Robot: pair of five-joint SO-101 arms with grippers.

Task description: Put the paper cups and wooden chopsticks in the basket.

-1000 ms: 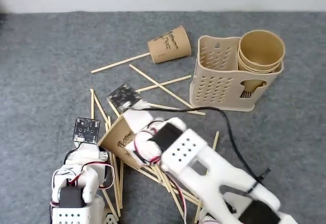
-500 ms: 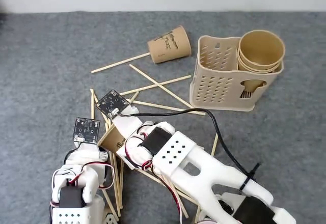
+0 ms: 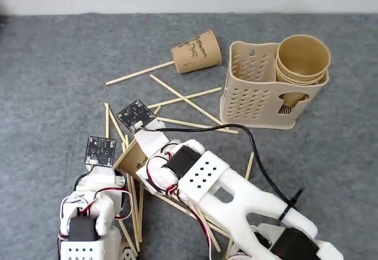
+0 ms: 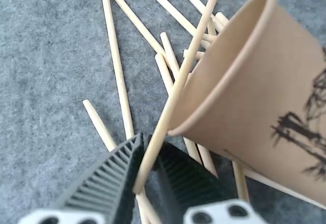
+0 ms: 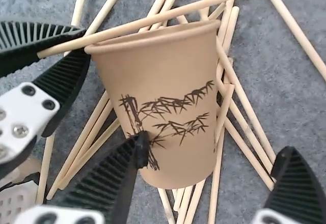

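Left tool [image 4: 147, 145]: at the near edge of the worktop [image 3: 53, 65], its two ribbed fingers pressed together under a wooden chopstick [image 4: 173, 96].
That chopstick: slants up from the fingers and lies across the rim of the near paper cup [image 5: 163, 81].
Right tool [image 5: 214, 150]: spread wide, one finger on either side of the near paper cup; one fingertip [image 5: 140, 147] touches the cup's printed wall, the other stands apart from it.
Near paper cup: on its side atop a heap of chopsticks, just beside the left tool, mouth towards that tool.
Loose chopsticks [image 3: 177, 97]: scattered and crossed over the grey worktop, thickest under and around the near cup, thinning out towards the basket.
Far paper cup [image 3: 196, 51]: on its side further back, near the basket; one chopstick's end meets its narrow end.
Basket [image 3: 254, 94]: upright at the far right in the high view, perforated walls, two compartments.
Stacked cups [image 3: 302, 56]: nested upright in the basket's right-hand compartment.
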